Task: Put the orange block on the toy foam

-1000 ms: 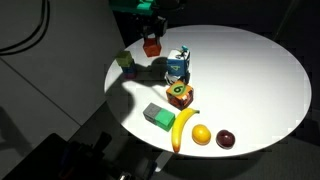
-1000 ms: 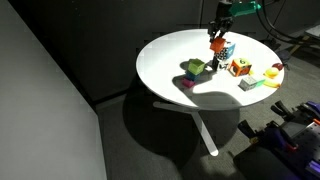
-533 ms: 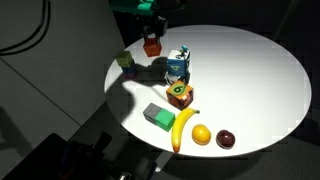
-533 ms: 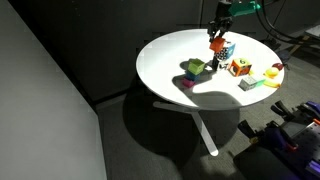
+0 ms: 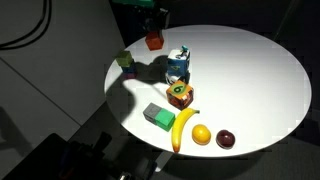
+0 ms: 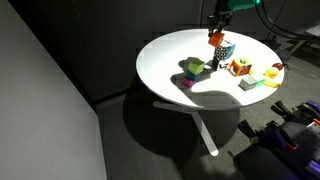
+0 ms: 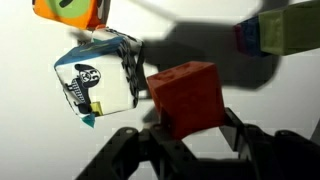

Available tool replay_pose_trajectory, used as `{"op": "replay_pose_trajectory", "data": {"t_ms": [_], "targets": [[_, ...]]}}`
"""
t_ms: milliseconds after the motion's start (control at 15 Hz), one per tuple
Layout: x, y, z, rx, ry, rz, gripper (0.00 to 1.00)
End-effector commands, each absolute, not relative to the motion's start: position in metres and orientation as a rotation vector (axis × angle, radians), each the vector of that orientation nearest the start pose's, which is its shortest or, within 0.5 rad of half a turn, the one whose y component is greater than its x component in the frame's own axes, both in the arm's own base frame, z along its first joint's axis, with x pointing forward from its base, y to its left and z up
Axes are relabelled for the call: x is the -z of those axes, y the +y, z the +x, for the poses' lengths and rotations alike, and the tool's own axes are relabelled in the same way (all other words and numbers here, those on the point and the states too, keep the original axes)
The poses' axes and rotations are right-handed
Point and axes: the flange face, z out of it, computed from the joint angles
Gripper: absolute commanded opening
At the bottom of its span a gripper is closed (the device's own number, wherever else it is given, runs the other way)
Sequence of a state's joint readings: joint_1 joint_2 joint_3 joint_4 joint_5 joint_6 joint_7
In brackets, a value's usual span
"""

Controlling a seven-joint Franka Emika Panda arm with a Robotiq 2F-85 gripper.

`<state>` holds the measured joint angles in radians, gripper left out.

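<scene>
Since a second earlier I had raised the orange block a little higher above the counter, the pincer clamped on its two sides, holding it in the air just beside the toy foam. The foam's white face carried a dark printed figure but no writing I could read. The orange-and-green cube was cut off by the wrist view's top edge, and the pincer's fingers were blurred.

Round white table (single pedestal) on dark floor.
</scene>
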<state>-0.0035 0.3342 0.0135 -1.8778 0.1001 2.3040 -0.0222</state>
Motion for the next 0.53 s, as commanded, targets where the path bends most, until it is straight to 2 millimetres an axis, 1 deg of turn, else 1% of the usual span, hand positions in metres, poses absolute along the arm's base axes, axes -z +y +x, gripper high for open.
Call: {"op": "replay_pose_trajectory", "data": {"t_ms": [0, 267, 467], "targets": [[-0.358, -0.001, 0.644, 0.105, 0.147, -3.051, 0.28], [-0.367, -0.011, 0.646, 0.028, 0.235, -3.052, 0.28], [-0.368, -0.02, 0.648, -0.011, 0.287, -3.053, 0.28]]}}
